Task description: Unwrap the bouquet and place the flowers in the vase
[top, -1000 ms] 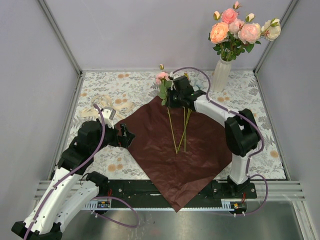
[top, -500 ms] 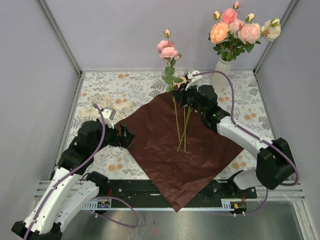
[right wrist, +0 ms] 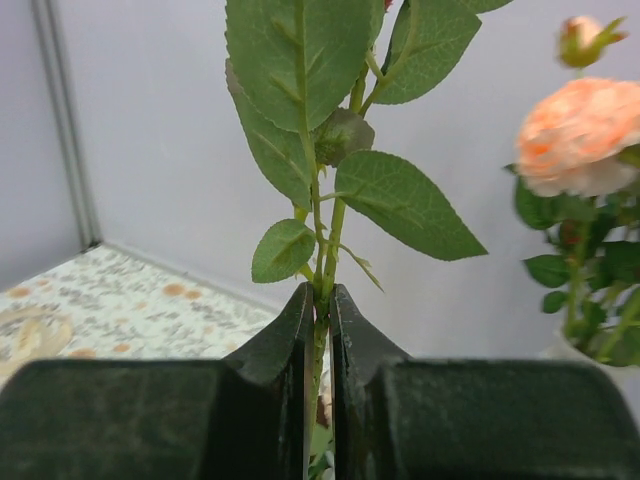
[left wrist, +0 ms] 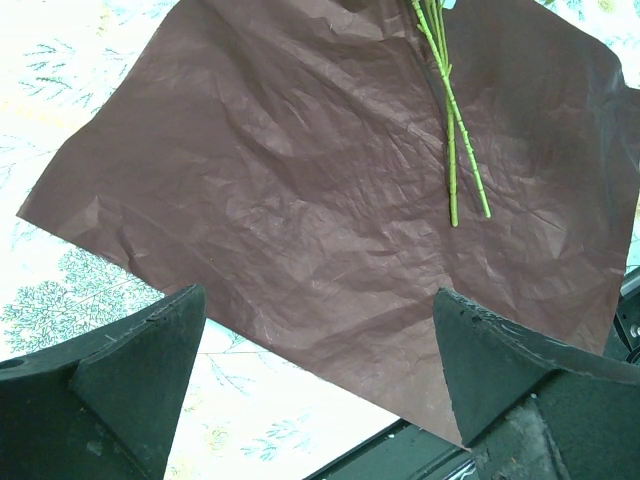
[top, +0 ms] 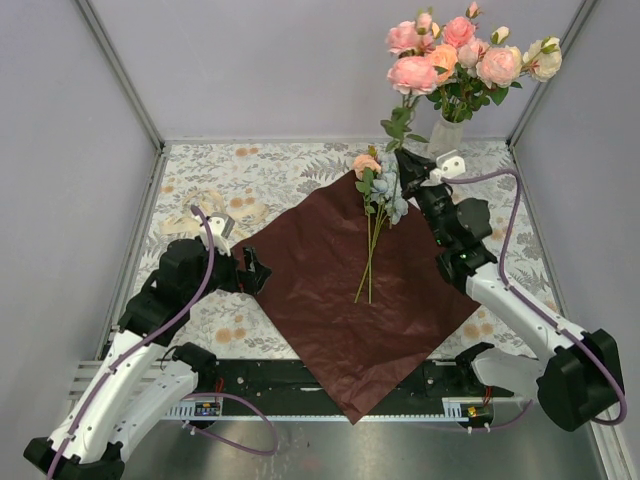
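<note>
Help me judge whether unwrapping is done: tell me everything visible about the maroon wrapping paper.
The wrapping paper is a dark maroon, crinkled sheet, opened flat as a diamond on the patterned tablecloth. Its near corner hangs past the tablecloth's near edge. Flowers lie at its far corner, their green stems across its middle. The open left hand sits at its left corner; it is held above the paper, not touching it.

Walls (top: pixel 250 70) were plain pale grey-lilac panels | aluminium posts (top: pixel 120 72) stood at rear corners | orange-and-grey floral tablecloth (top: pixel 250 170) lay flat | light was even
</note>
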